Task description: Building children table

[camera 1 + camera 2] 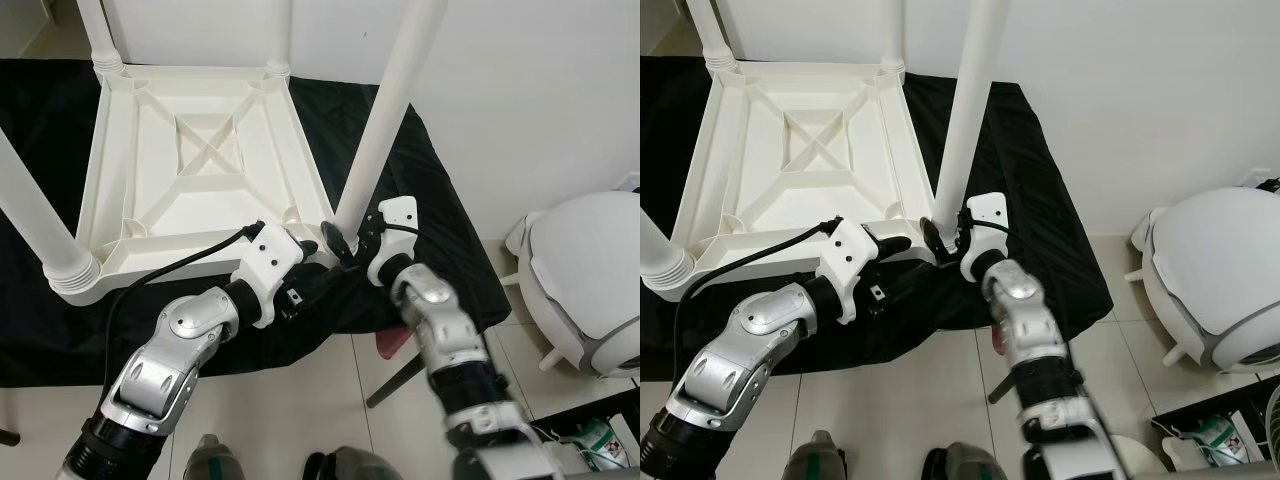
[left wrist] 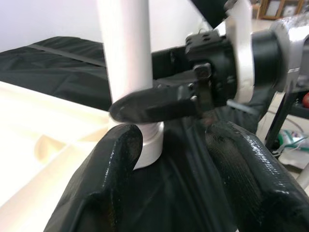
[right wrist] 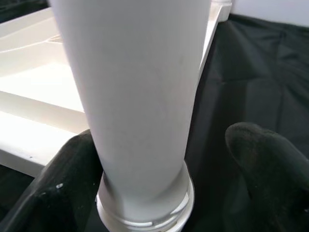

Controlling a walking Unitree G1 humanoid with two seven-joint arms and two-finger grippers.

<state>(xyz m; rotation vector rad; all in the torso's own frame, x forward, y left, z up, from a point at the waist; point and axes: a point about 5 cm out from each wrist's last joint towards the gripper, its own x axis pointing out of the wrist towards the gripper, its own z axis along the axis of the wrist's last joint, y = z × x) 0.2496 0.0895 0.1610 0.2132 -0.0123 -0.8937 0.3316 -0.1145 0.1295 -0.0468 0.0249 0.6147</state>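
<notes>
White plastic makes up the children's table [image 1: 190, 160], which lies upside down on a black cloth [image 1: 440, 230] spread over a raised table on the tiled floor [image 1: 330, 400], its ribbed underside facing up. Table legs stand at its corners with their long axes roughly vertical, pointing up away from the floor. The leg at the near right corner [image 1: 385, 115] rises from its socket and leans slightly to the right as it climbs; another leg [image 1: 35, 215] stands at the near left corner, seated in a ribbed collar. Two more rise from the far corners.

To the right, a rounded white and grey appliance [image 1: 585, 285] sits on the floor, well apart from the table.

Both arms reach to the base of the near right leg. The right gripper [image 3: 159, 159] has its fingers [image 3: 263, 159] spread to either side of the leg just above the socket collar; whether they press on it cannot be told. The left gripper [image 2: 176, 164] sits just beside the same corner, its fingers [image 2: 118, 154] spread apart and holding nothing, with the leg's foot and the right gripper's black finger in front of them.
</notes>
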